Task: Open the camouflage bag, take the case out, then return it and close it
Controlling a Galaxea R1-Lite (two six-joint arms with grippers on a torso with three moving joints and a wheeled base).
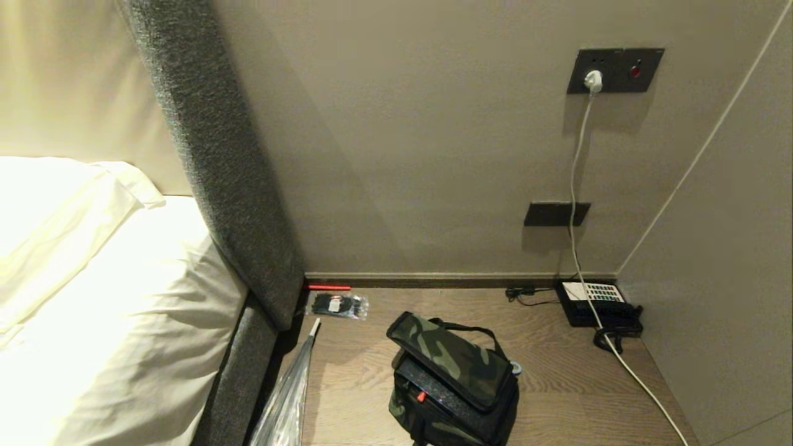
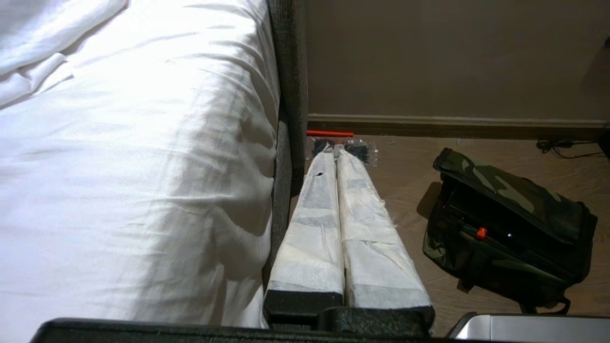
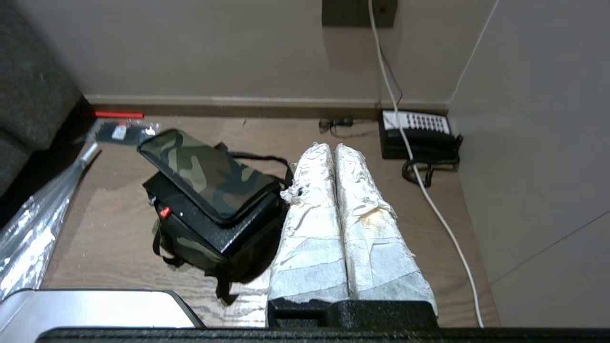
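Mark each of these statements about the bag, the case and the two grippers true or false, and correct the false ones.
1. The camouflage bag stands on the wooden floor. True.
2. The bag's lid is fully shut, hiding the case. False: the lid is propped up and the case shows beneath it, lying on the bag's opening.
3. The right gripper is shut and holds nothing. True.
4. The left gripper grips the bag's strap. False: it is shut, empty, beside the bed, apart from the bag.
5. The telephone sits on the bed. False: it is on the floor by the wall.
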